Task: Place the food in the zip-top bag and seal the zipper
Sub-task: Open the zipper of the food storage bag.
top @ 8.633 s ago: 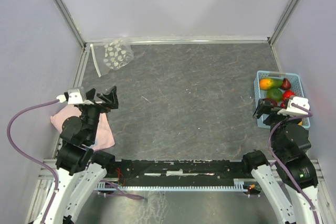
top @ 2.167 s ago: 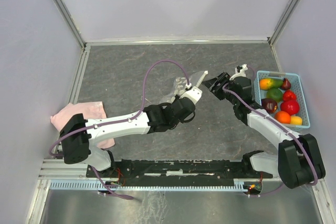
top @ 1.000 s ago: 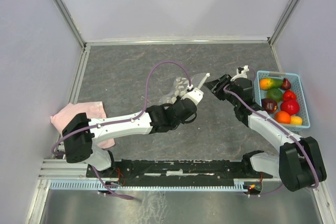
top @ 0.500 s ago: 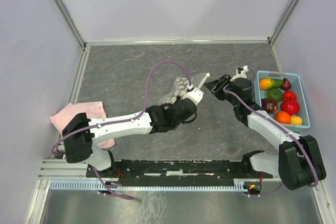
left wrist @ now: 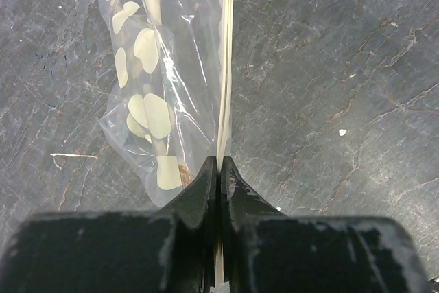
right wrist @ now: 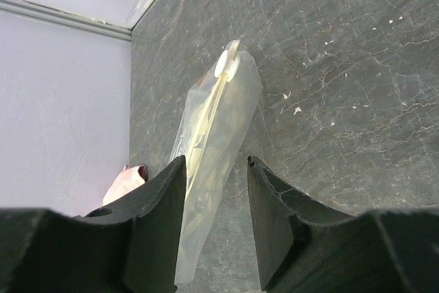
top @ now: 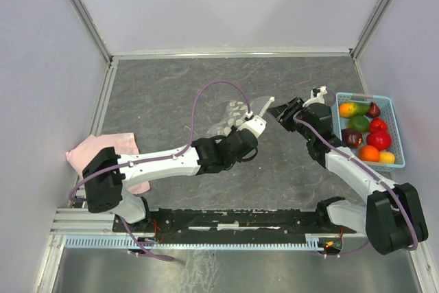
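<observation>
The zip-top bag, a clear pouch with white spots, hangs lifted over the middle of the table. My left gripper is shut on the zipper, the whitish strip along the bag's edge. My right gripper is open just right of the strip's free end. In the right wrist view the bag hangs ahead of the open right gripper, touching neither finger. The food, several glossy fruits, lies in the basket at the right.
The light-blue perforated basket stands against the right wall. A pink cloth lies at the left edge and shows again as the cloth in the right wrist view. Metal frame rails run along the far and side edges.
Since the earliest frame my left gripper has carried the bag from the back-left corner to mid-table, and my right arm has reached toward it. Over the last second hardly anything moved.
</observation>
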